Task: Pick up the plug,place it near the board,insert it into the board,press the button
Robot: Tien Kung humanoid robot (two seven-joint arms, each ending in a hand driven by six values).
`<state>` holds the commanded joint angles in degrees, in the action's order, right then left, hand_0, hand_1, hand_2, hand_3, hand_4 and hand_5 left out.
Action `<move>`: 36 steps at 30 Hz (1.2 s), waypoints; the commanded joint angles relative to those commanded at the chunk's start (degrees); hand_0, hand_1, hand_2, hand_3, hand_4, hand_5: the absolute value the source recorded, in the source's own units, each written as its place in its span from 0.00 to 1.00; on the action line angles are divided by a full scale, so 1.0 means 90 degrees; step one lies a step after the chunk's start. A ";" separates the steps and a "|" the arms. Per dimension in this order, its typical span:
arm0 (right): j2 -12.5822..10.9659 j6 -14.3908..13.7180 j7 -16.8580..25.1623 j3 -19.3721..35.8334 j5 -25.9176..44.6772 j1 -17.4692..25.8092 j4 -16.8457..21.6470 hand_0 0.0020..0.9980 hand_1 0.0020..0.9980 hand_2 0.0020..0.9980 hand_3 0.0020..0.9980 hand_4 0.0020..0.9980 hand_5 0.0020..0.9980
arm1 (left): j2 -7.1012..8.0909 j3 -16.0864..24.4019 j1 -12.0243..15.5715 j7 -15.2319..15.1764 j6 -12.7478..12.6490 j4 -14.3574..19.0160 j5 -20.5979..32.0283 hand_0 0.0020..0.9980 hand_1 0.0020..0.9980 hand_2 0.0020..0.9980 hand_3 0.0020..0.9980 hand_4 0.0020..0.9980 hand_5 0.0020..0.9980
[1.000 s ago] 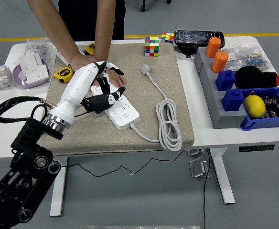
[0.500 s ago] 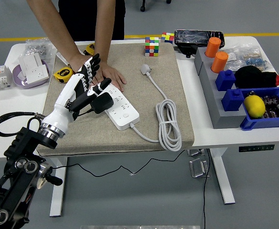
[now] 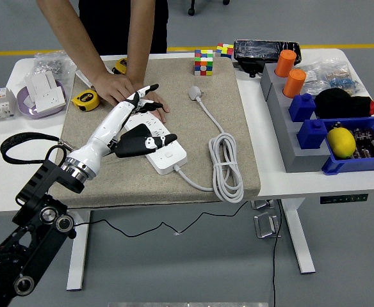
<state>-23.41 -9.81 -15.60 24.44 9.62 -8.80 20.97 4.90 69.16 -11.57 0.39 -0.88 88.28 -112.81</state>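
The left robot hand (image 3: 136,121) has been lowered flat over the power strip (image 3: 161,148) since a moment ago, its fingers spread and nothing gripped. A person's hand (image 3: 126,89) is kept pressed on the mat just at eleven o'clock of it. The plug (image 3: 195,93) is already on the strip under the hand, so pickup is judged done.

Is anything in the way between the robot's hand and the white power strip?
Yes, the black plug on the strip. The left hand lies right over the power strip, fingers spread. The person's hands press down at the strip's far end, beside the robot's fingers, not between.
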 joint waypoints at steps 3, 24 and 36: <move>-0.0002 -0.0002 -0.0001 -0.0002 0.0004 -0.0006 -0.0001 0.81 0.77 0.75 0.78 1.00 1.00 | 0.0005 -0.0095 -0.0163 -0.0009 -0.0052 -0.0247 -0.0786 0.22 0.15 0.18 0.82 0.59 0.05; 0.0017 0.0000 0.0008 0.0019 0.0013 -0.0031 -0.0004 0.81 0.77 0.75 0.78 1.00 1.00 | 0.0059 -0.0674 -0.0633 0.0147 0.0990 -0.1363 -0.1910 0.19 0.05 0.15 0.82 0.50 0.00; 0.0001 -0.0007 0.0009 0.0018 0.0010 -0.0060 -0.0001 0.81 0.77 0.75 0.78 1.00 1.00 | -0.0034 -0.0799 -0.0766 0.0020 0.0634 -0.2043 -0.1910 0.19 0.05 0.16 0.83 0.50 0.00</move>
<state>-23.40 -9.87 -15.51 24.61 9.70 -9.33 20.96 4.59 61.97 -18.47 0.57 4.83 69.89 -130.00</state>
